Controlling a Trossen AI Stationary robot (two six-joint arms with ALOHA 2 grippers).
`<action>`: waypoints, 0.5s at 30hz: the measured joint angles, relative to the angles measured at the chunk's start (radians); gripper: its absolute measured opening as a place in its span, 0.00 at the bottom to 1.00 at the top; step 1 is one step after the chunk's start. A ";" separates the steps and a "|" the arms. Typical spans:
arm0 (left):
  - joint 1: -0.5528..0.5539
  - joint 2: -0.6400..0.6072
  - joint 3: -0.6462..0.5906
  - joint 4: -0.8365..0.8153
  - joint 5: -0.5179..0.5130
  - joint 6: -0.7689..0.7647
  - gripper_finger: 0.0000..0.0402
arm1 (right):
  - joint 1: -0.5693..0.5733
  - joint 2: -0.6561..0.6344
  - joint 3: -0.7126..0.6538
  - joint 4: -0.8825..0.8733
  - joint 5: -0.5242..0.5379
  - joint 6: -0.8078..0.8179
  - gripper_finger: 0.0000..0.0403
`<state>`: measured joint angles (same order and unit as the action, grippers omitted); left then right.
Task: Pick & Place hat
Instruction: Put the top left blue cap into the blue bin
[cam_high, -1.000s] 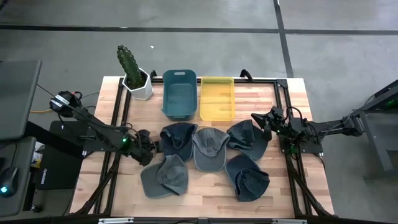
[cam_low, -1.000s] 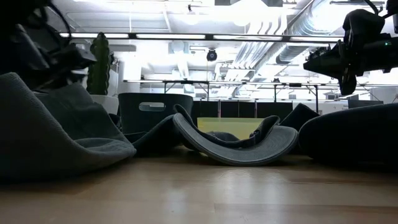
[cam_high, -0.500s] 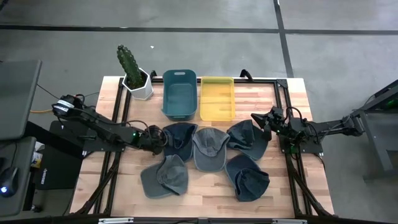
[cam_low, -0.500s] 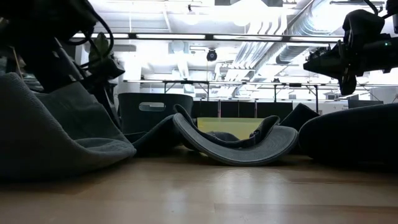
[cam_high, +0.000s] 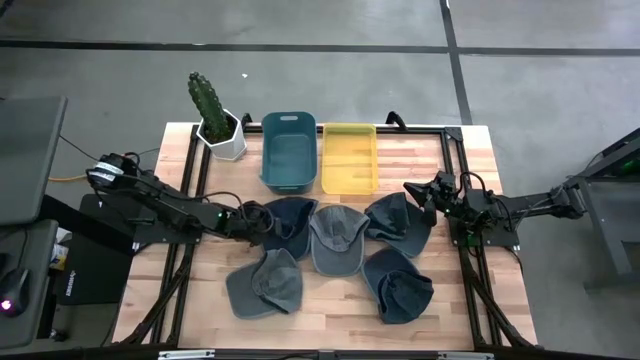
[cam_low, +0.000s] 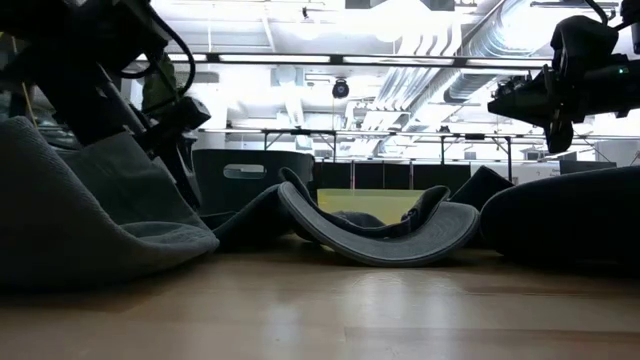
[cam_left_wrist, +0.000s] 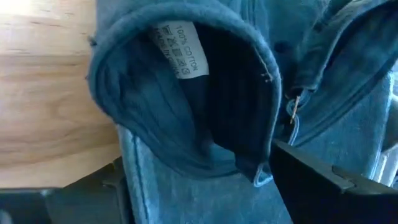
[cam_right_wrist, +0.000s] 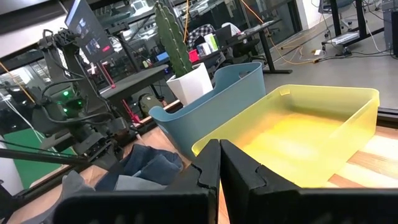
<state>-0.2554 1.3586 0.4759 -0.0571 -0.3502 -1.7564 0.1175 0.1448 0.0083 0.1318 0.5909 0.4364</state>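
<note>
From above, the left claw (cam_high: 250, 222) sits at the dark blue hat (cam_high: 285, 222) on the tabletop (cam_high: 330, 310), its tips lost against the cloth. Left wrist view: fingers (cam_left_wrist: 323, 177) spread, straddling the hat's brim (cam_left_wrist: 186, 180), grip unclear. Right wrist view: the right claw (cam_right_wrist: 219, 163) is pinched closed, empty, near the yellow bin (cam_right_wrist: 311, 134).

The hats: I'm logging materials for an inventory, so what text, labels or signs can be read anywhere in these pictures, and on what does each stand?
"100% COTTON": on the white tag sewn inside the blue hat that lies between the left gripper fingers.
A row of small care symbols below that text: too small to read.
Screen in the room behind: blurred, unreadable.
No other text shows on the bins, the plant pot or the other hats.
</note>
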 joint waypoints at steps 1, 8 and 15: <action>0.004 0.000 0.000 0.002 0.009 0.007 0.70 | 0.000 0.000 0.000 0.000 0.000 0.000 0.01; 0.035 0.032 0.001 0.048 0.035 0.032 0.63 | 0.000 0.000 0.000 0.000 0.000 0.000 0.01; 0.033 0.034 -0.001 0.047 0.056 0.032 0.43 | 0.000 0.000 0.000 0.000 0.000 0.000 0.01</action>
<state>-0.2222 1.3930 0.4751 -0.0102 -0.2946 -1.7240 0.1177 0.1448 0.0083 0.1318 0.5908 0.4363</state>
